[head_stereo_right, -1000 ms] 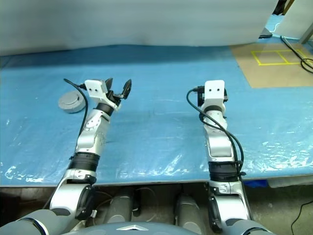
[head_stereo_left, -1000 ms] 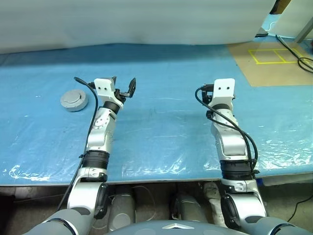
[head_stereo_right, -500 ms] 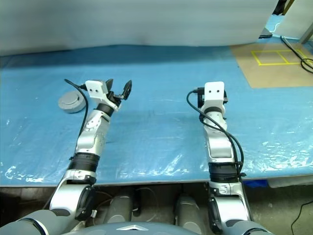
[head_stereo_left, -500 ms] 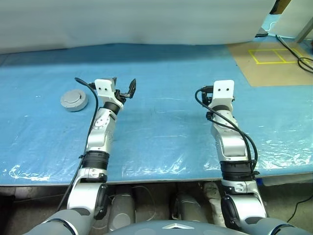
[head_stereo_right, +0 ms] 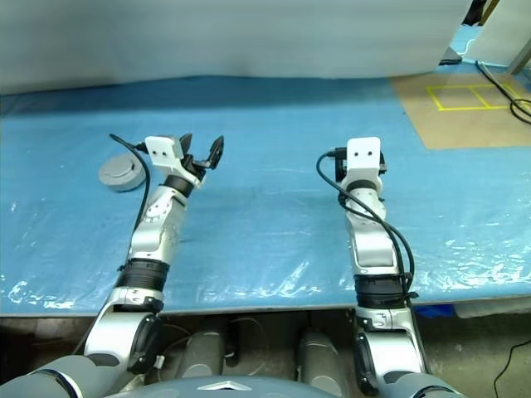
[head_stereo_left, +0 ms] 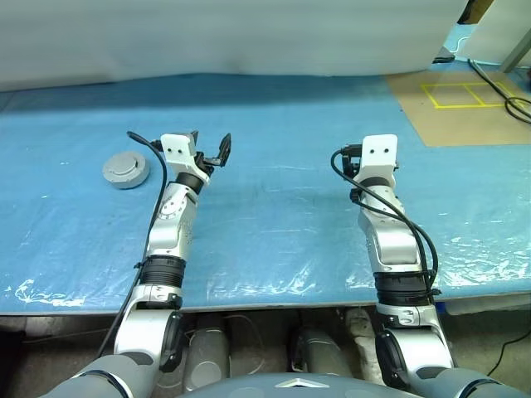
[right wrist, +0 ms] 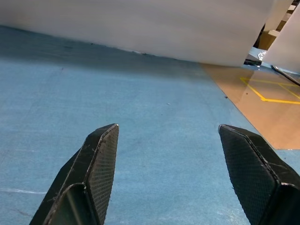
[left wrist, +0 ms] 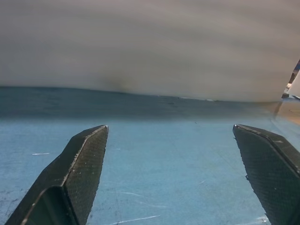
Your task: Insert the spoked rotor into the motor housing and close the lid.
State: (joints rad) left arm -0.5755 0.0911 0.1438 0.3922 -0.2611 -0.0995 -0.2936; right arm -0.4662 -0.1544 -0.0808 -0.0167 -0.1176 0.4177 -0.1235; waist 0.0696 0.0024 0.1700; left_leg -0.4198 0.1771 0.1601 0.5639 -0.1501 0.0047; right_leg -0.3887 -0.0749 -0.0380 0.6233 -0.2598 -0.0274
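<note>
Blue plastic sheeting covered the long table, with a pale curtain hanging along its far side and a brown patch of table top marked with a yellow taped square off to the far right.

From the head camera's left eye, one round grey disc lay flat on the sheet at the far left — the motor housing, closed with its lid, with a small hub at its centre. It sat just beside the left arm, not touching it. The left gripper hovered above the sheet near the disc, its two black fingers spread wide with nothing between them. The right arm reached forward well apart from it, its white wrist block hiding the fingers from above. A black cable looped along each forearm.

The right eye gave the same layout: the disc at the far left, both arms raised over bare blue sheet.

Looking along the left gripper's own fingers, they stood far apart — only blue sheet and the curtain's lower edge lay between them.

Along the right gripper, the two black fingers were likewise parted broadly and held nothing; beyond them the sheet ran to the curtain, with the brown patch and yellow tape at one side.
</note>
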